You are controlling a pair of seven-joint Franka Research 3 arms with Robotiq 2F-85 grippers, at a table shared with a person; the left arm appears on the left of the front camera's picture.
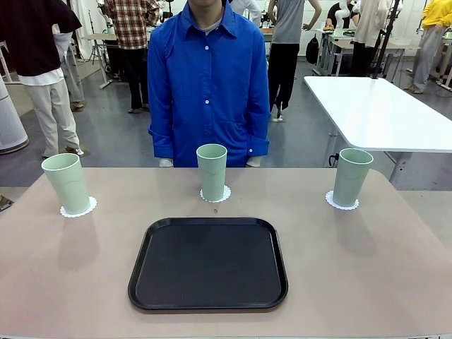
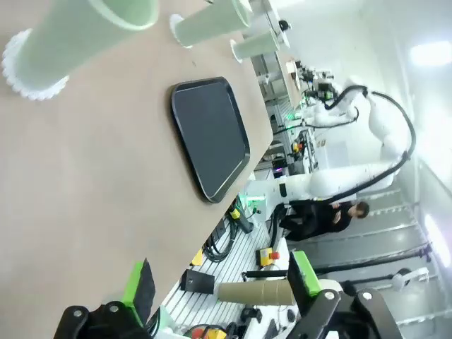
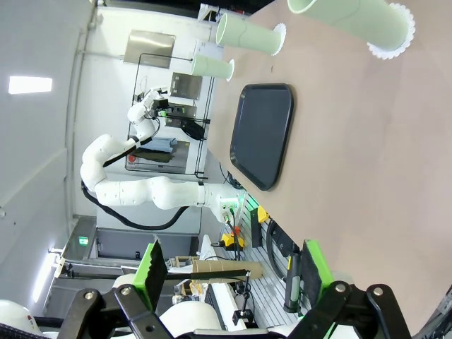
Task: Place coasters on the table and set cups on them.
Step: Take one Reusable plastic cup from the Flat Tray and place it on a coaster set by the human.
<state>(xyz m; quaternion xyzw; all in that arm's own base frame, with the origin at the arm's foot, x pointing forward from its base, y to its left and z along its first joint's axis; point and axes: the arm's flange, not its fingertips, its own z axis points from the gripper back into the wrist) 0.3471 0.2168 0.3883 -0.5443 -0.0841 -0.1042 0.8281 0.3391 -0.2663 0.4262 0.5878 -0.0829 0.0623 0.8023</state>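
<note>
A: Items listed on the tan-beige matte table?
B: Three tall mint-green plastic cups are stood upright, each on a white lacy paper coaster, spaced along the far edge. A black rounded-square tray is laid at the centre, nearer the robot.
A: Grippers?
B: The left gripper and the right gripper are recorded with jaws spread wide, nothing held.
</note>
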